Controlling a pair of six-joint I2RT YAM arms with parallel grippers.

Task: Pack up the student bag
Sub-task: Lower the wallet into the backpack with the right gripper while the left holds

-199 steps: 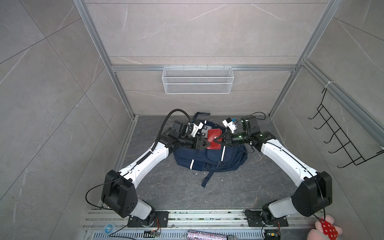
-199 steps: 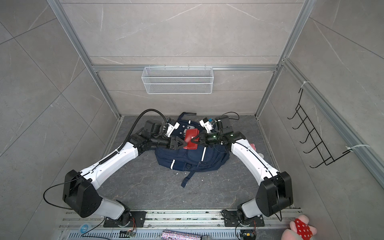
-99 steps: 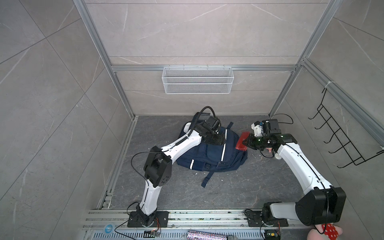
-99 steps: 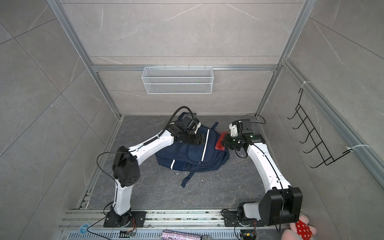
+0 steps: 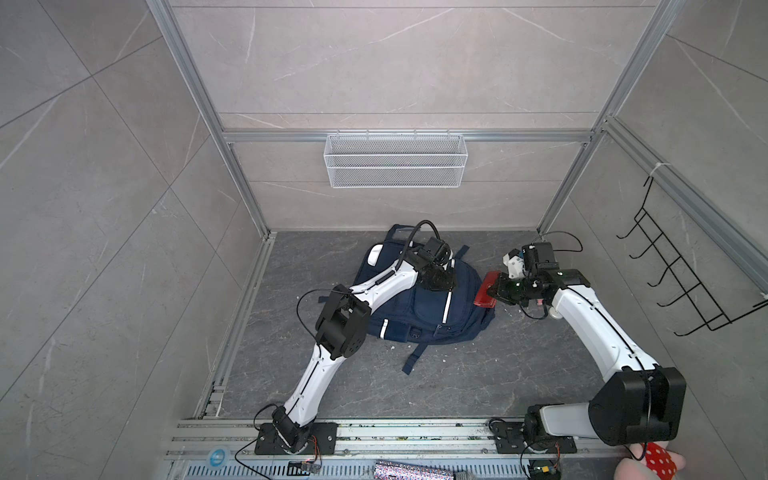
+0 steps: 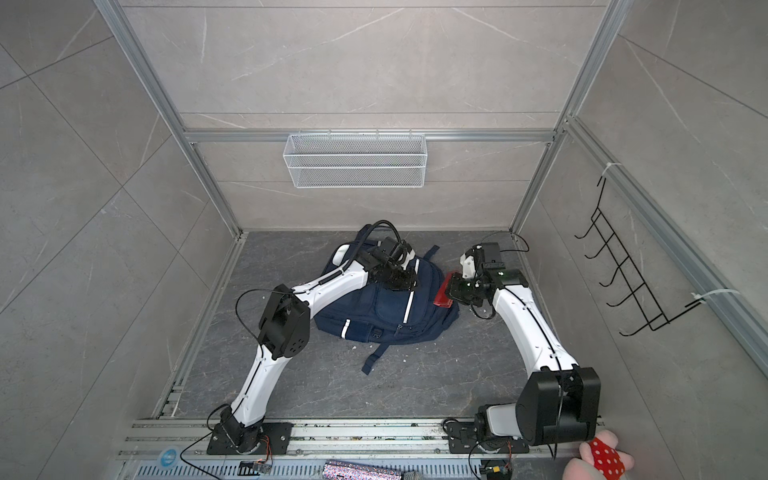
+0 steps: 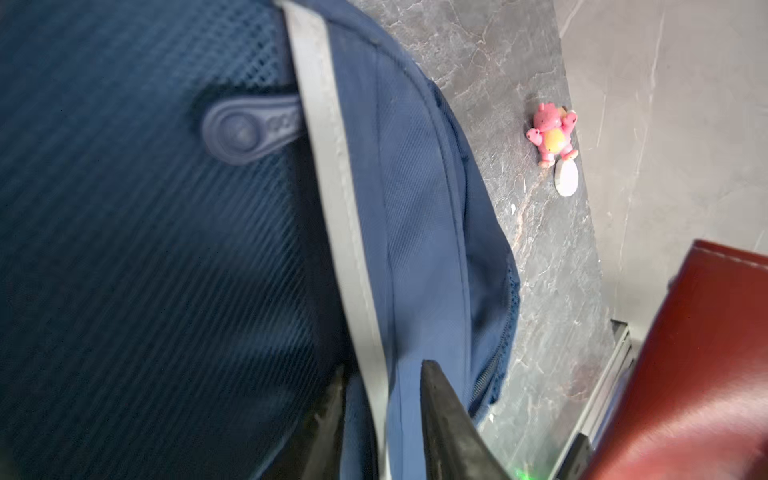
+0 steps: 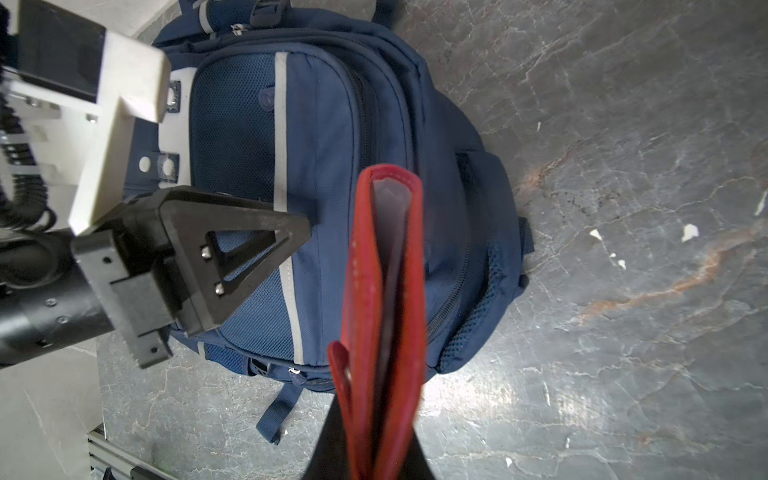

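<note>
Left gripper [image 7: 383,365] down on student bag [image 5: 419,307], jaws astride stripe [image 7: 332,187], grip unclear; right gripper [image 8: 374,449] pinches red notebook [image 8: 386,270] alongside.

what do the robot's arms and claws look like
The left arm and right arm have white links, bulky black joints and black cables looping off them. The left claw and right claw are black, with pointed fingers; the left's are triangular with cut-outs and screws, beside a white camera mount.

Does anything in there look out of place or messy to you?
Yes: a small pink toy figure lies loose on the floor beside a white disc, apart from the student bag. White crumbs are scattered around too.
</note>
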